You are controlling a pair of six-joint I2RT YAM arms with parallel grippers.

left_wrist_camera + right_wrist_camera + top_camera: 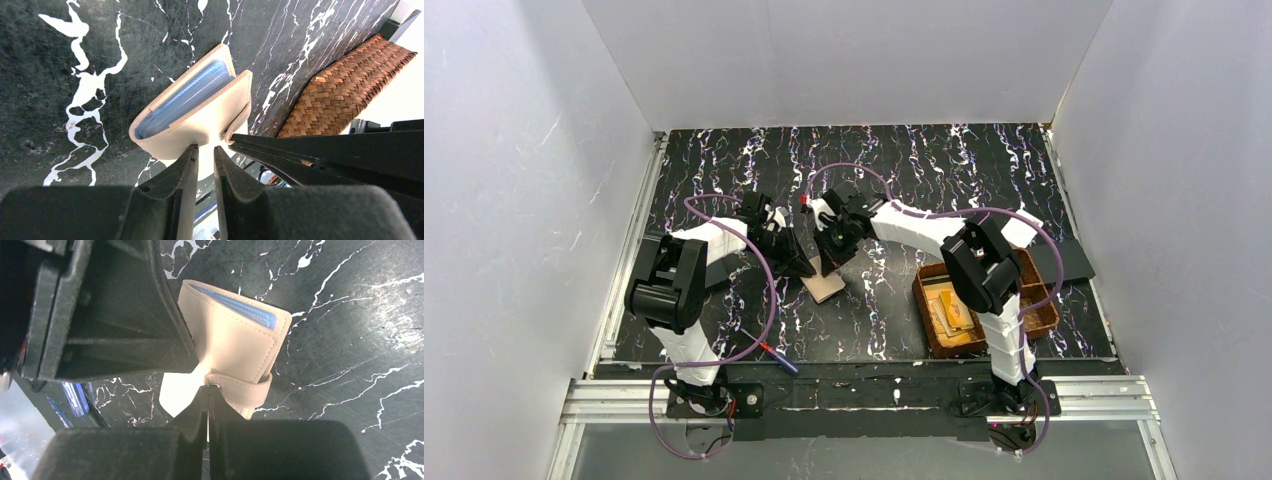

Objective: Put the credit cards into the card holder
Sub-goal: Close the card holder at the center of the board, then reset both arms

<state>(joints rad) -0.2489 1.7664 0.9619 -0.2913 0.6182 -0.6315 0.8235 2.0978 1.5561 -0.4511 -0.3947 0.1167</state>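
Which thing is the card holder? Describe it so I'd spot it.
Look at the middle of the black marbled table, where both hands meet. The card holder is the small beige wallet gripped by the left hand and right hand. Unlike the brown woven basket, it is pale with blue sleeves inside.

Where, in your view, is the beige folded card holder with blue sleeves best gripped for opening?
Probably the beige card holder's looped strap, pinched edge-on from the strap side like the right gripper: it juts out, thin and easy to pinch.
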